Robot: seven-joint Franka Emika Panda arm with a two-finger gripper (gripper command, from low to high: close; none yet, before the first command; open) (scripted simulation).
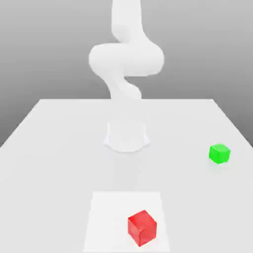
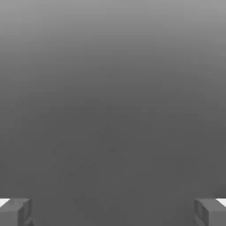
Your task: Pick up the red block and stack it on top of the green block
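Small glossy red cube point(image 1: 142, 228) sits flat on the white tabletop point(image 1: 44, 148), close to the table's near edge and roughly midway along it, inside a paler rectangular patch of the surface; one vertical corner edge points toward the exterior camera, so its faces stand diagonal to the table edges. Small green cube point(image 1: 219, 153) rests nearer the table's right edge as the exterior view shows it, further back, well apart from the red cube. White Panda arm point(image 1: 126, 59) rises from its round base point(image 1: 127, 137) near the table's middle, folded high above the surface. Gripper point(image 2: 113, 212): two grey fingertips point(image 2: 15, 212) sit wide apart in the hand view, spread, nothing between them. That view looks onto plain grey background, no cube in the gap. Judgement: the red cube lies well below and forward of the fingers, toward the near edge; the approach needs the hand brought down over it, and the wrist probably turned to meet the diagonal faces squarely.
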